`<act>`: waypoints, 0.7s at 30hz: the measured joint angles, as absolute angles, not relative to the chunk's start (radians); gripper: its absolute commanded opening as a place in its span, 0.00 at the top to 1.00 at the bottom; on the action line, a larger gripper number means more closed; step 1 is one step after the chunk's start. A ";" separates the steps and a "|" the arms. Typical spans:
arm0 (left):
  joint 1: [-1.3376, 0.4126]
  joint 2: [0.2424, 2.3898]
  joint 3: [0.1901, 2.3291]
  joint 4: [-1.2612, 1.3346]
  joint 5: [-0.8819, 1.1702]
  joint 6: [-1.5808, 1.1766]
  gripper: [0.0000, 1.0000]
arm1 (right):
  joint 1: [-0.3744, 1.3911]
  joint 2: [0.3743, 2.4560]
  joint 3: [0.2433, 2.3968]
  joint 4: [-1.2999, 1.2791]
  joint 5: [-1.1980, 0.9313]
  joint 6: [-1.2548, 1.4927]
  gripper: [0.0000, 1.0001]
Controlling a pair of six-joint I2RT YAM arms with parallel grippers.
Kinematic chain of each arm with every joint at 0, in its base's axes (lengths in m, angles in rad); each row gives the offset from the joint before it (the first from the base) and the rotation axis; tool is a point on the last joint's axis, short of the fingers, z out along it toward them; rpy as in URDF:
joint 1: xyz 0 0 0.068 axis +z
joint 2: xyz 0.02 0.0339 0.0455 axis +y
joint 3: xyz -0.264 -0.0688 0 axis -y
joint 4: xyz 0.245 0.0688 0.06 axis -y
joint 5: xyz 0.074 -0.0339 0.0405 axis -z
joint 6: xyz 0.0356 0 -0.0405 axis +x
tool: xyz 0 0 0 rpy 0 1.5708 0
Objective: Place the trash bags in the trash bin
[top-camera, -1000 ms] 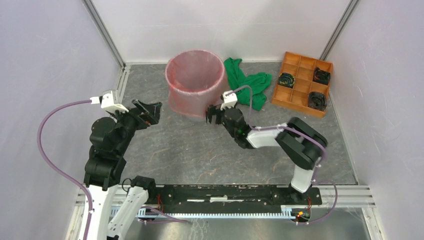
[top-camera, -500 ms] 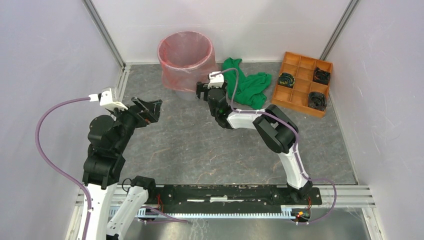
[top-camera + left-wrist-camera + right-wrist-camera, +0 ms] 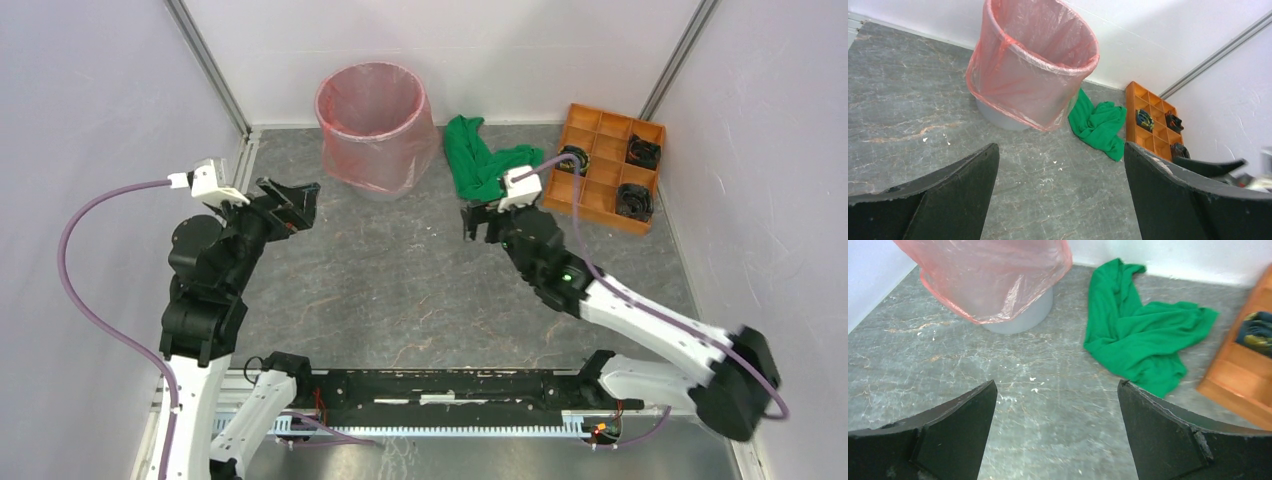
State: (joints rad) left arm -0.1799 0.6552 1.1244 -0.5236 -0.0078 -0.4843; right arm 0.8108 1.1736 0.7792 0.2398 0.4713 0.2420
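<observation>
Nearest me, both arms are free: my left gripper point(image 3: 292, 203) is spread wide and holding nothing, pointed across the grey marbled worktop point(image 3: 400, 290) at the bin, and my right gripper point(image 3: 478, 222) is just as wide and empty. That right one is the news. Half a second ago it was up against the bin's right side, having shoved it back toward the far wall. Now it has swung away and sits over bare worktop just short of the crumpled green cloth point(image 3: 480, 160), well apart from the bin. The bin hasn't budged since that push. At the far wall, the translucent red-orange plastic film bag point(image 3: 375, 110) lines the round light-grey plastic wastebasket point(image 3: 998, 116), its mouth folded over the rim and its skirt hanging outside, so I'd call the job essentially done and this a retreat. From above I see down into the lined bin but almost no grey. The left wrist view shows the grey base under the hem, while the right wrist view shows a loose, flared hem but cuts off the rim. The orange compartment tray point(image 3: 590, 128) sits untouched at the far right.
</observation>
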 measured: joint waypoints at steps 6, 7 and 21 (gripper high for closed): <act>-0.180 0.748 1.246 -0.535 -0.008 -0.484 0.00 | 0.812 0.838 0.840 -0.080 0.467 0.125 0.02; -0.180 0.764 1.277 -0.539 -0.008 -0.482 0.00 | 0.812 0.796 0.865 -0.117 0.470 0.106 0.02; -0.180 0.785 1.484 -0.551 -0.018 -0.473 0.00 | 0.811 0.636 1.200 -0.359 0.627 -0.024 0.02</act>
State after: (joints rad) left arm -0.1799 0.7849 1.4841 -0.5514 -0.0177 -0.4728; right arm 0.8108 0.6357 1.1995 -0.3592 0.6266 -0.0238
